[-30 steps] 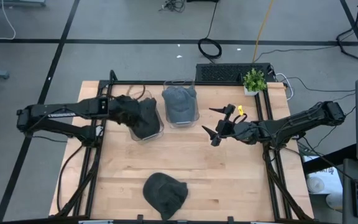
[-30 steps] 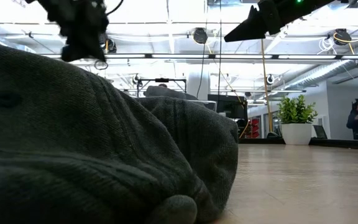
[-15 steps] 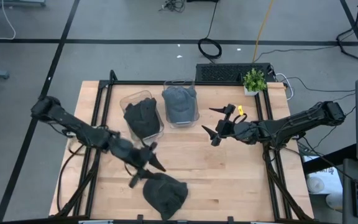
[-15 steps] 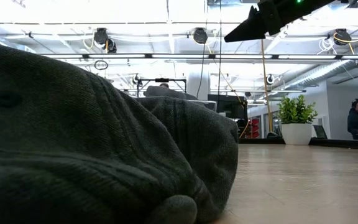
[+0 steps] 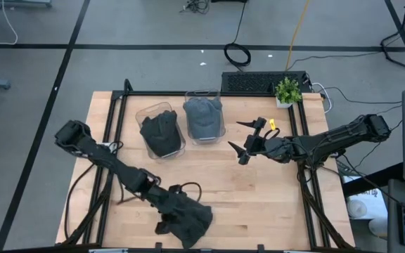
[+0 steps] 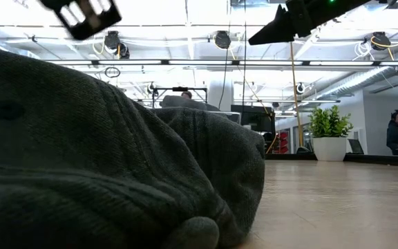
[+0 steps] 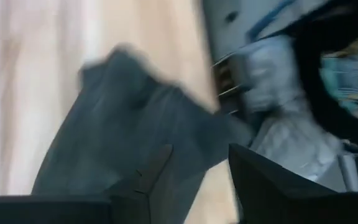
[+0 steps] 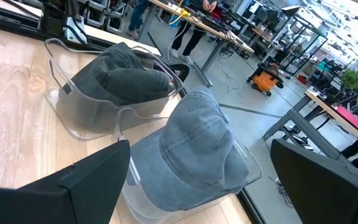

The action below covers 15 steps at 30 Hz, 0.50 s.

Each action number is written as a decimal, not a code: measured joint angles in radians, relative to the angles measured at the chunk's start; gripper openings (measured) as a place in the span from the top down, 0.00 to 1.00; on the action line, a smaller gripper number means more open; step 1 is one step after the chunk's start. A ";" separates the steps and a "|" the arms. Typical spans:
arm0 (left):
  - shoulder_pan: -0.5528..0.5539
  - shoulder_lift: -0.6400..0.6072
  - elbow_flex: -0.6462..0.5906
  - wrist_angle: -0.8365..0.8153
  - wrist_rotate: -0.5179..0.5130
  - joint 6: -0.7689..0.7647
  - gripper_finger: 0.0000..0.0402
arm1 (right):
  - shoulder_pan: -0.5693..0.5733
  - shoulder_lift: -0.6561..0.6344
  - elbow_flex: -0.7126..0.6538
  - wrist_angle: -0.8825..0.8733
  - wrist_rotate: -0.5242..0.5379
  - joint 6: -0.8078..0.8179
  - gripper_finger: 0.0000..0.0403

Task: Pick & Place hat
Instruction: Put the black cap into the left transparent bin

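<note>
A dark grey hat (image 5: 187, 219) lies on the table near its near edge; it fills the left of the low view (image 6: 81, 152) and shows blurred in the left wrist view (image 7: 123, 124). My left gripper (image 5: 169, 211) is open just above the hat's left edge. Another dark hat (image 5: 162, 133) lies in the left clear bin (image 5: 146, 111). A blue-grey hat (image 5: 204, 118) lies in the right clear bin (image 5: 204, 94). My right gripper (image 5: 239, 138) is open and empty, right of the bins.
A small potted plant (image 5: 287, 91) and a keyboard (image 5: 264, 82) stand at the table's far right. Black frame rails (image 5: 304, 176) run along the table's sides. A person (image 6: 396, 131) stands in the room beyond the table. Bare wood (image 5: 259, 204) lies right of the near hat.
My left gripper has left the left bin and swung toward the table's near edge, coming down over the dark hat that lies there. The dark hat it held at the bin now lies inside that bin. My right arm has kept still.
</note>
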 joint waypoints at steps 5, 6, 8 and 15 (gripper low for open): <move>0.000 0.052 0.022 -0.252 -0.028 -0.252 0.58 | 0.000 0.000 0.000 0.000 0.000 0.002 0.06; 0.001 0.055 0.022 -0.317 -0.026 -0.302 0.58 | 0.000 0.000 0.000 0.000 0.000 0.002 0.06; 0.008 0.055 0.022 -0.476 -0.040 -0.427 0.57 | 0.000 0.000 0.000 0.000 -0.001 0.002 0.06; 0.000 -0.022 -0.059 -0.445 -0.023 -0.665 0.62 | 0.000 0.000 0.000 0.000 -0.002 0.014 0.06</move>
